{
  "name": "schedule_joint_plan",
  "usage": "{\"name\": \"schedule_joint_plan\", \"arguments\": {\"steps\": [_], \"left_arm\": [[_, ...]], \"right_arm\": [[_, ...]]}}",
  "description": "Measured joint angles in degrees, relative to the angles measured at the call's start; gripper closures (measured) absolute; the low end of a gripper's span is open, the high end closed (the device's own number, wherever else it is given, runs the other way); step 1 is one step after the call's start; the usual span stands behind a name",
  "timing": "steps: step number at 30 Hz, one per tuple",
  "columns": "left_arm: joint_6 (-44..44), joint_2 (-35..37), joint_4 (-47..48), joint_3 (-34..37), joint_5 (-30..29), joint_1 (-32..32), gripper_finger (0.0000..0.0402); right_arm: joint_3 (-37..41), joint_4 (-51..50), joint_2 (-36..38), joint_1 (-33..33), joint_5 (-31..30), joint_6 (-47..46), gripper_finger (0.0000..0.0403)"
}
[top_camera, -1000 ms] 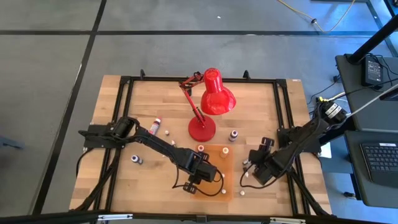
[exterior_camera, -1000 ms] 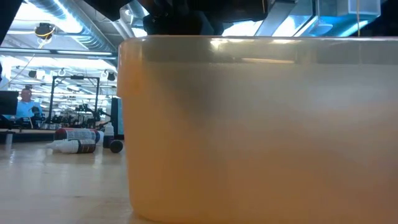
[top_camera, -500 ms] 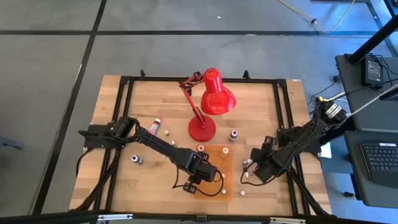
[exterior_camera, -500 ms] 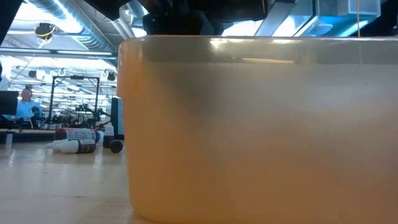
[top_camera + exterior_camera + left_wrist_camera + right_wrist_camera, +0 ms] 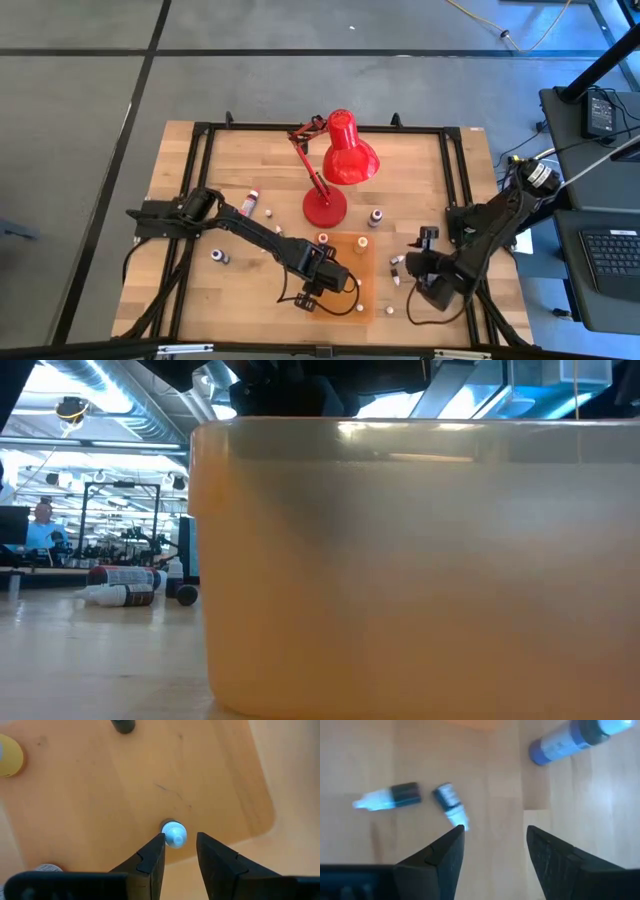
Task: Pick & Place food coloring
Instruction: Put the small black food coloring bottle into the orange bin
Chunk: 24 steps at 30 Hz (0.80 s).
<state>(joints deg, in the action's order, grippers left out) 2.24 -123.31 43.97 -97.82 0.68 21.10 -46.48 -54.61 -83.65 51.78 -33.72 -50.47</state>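
Observation:
My left gripper (image 5: 346,287) hangs open over the translucent orange tray (image 5: 366,264), pointing steeply down. A food coloring bottle with a white cap (image 5: 174,834) stands upright on the tray floor just past the fingertips; whether a finger touches it I cannot tell. My right gripper (image 5: 409,274) is open above the bare table right of the tray. Two small food coloring bottles (image 5: 387,796) (image 5: 449,802) lie on their sides ahead of its fingers. A larger blue bottle (image 5: 570,740) lies beyond. An orange bottle (image 5: 359,245) stands in the tray.
A red desk lamp (image 5: 340,160) stands at the table's far middle. More small bottles are scattered on the left half (image 5: 218,256) (image 5: 253,200), by the lamp base (image 5: 376,217) and at the near edge (image 5: 388,310). The tray wall (image 5: 400,560) fills the low view.
My right gripper has swung a little toward the table's near edge and rolled about its own axis. The left arm, the tray and the bottles have stayed where they were.

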Motion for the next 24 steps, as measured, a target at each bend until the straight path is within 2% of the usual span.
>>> {"name": "schedule_joint_plan", "arguments": {"steps": [8, 16, 24], "left_arm": [[0.0, 0.0, 0.0, 0.0, 0.0, 0.0, 0.0291], [0.0, 0.0, -0.5, 0.0, 0.0, 0.0, 0.0294], [0.0, 0.0, -0.5, 0.0, 0.0, 0.0, 0.0292]], "right_arm": [[12.2, 20.0, 5.9, 2.9, -3.8, 0.2, 0.0186], [24.9, 38.7, 13.7, 3.3, -7.2, 7.4, 0.0186], [34.5, 56.6, 14.7, 3.2, -6.8, 13.7, 0.0186]]}}
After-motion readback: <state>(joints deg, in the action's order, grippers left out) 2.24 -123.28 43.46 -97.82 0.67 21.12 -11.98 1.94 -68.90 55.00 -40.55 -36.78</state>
